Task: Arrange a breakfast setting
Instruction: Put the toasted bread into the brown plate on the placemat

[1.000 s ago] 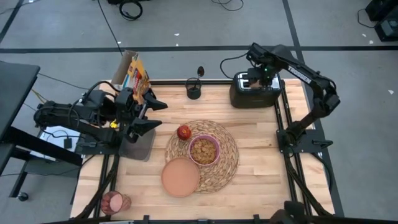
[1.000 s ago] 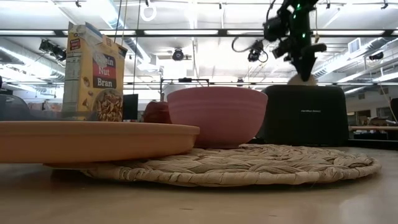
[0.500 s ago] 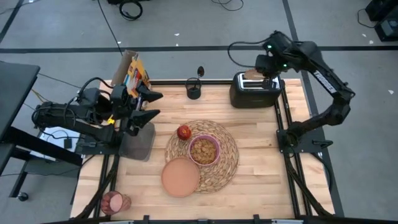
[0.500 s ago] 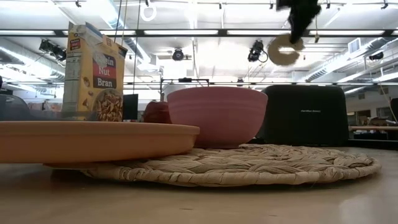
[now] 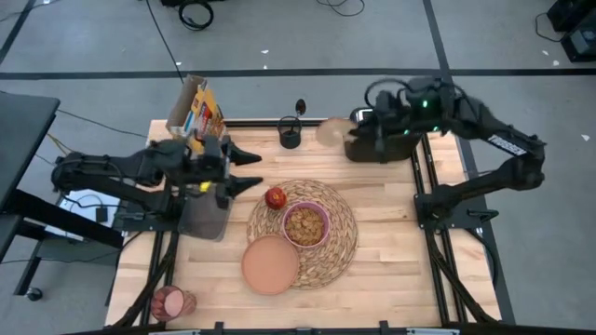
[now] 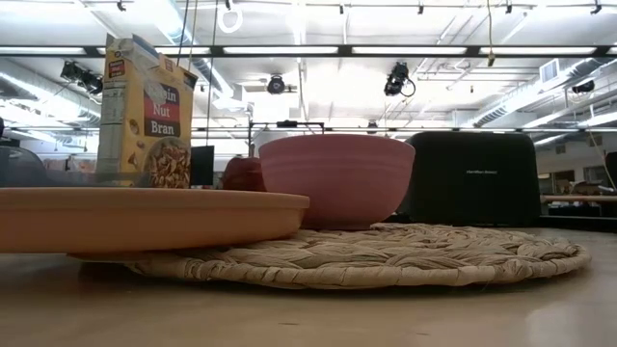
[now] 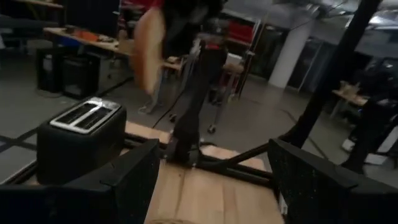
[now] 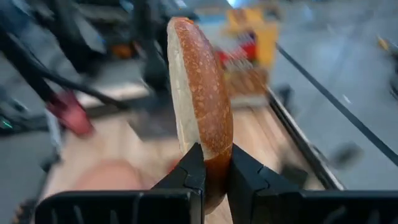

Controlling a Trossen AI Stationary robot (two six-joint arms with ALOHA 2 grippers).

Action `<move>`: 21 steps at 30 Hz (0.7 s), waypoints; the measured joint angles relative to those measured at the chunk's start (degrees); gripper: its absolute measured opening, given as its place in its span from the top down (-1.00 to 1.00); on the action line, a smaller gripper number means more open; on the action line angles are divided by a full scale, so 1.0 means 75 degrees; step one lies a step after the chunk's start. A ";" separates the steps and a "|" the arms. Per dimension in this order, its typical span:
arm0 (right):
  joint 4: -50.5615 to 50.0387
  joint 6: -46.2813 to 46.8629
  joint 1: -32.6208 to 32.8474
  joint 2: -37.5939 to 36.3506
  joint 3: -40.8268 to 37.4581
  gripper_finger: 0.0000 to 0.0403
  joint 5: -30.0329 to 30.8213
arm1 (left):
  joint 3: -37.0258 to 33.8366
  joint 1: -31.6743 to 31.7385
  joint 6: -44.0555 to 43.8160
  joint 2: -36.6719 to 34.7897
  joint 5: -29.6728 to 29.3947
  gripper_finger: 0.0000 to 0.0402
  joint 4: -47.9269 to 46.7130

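Note:
My right gripper (image 5: 348, 131) is shut on the toast slice (image 8: 199, 93) and holds it in the air just left of the black toaster (image 5: 384, 147), above the table's far edge. My left gripper (image 5: 250, 167) hovers open and level at the table's left, pointing at the red apple (image 5: 276, 197), with nothing between its fingers. The apple and the pink bowl (image 5: 305, 224) of cereal sit on the woven placemat (image 5: 340, 247). The salmon-brown plate (image 5: 271, 264) overlaps the placemat's near left edge. The pink cup (image 5: 170, 302) stands at the near left corner. Neither gripper shows in the low view. My right gripper pinches the toast slice's two flat faces near its rim (image 8: 214, 163) between its two fingers (image 8: 194, 169). The fingers come from the table's right, slanting a little down. The slice is lifted clear and sticks out edge-on beyond the fingertips.
A yellow-and-blue cereal box (image 5: 196, 110) stands at the far left corner. A small black cup (image 5: 291, 138) stands at the far edge between the box and the toaster. A grey block (image 5: 207, 216) lies under my left arm.
My right gripper has drawn the toast slice up out of the toaster, risen and swung toward the table's left along the far edge, tipping from pointing down to nearly level. My left gripper has tipped down to level and now reaches a little farther right.

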 joint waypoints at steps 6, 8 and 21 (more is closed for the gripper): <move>0.3196 0.0606 0.1739 0.0349 -0.0951 0.81 0.0518 | 0.0003 -0.0442 0.0042 0.0758 -0.0790 -0.51 0.0281; 0.4098 0.0637 0.2157 0.0554 -0.1093 0.81 0.0754 | 0.0003 -0.0560 0.0045 0.0991 -0.0965 -0.51 0.0564; 0.5497 0.0970 0.3087 0.1587 -0.1110 0.81 0.2163 | 0.0003 -0.0787 0.0748 0.1548 -0.1481 -0.45 0.2490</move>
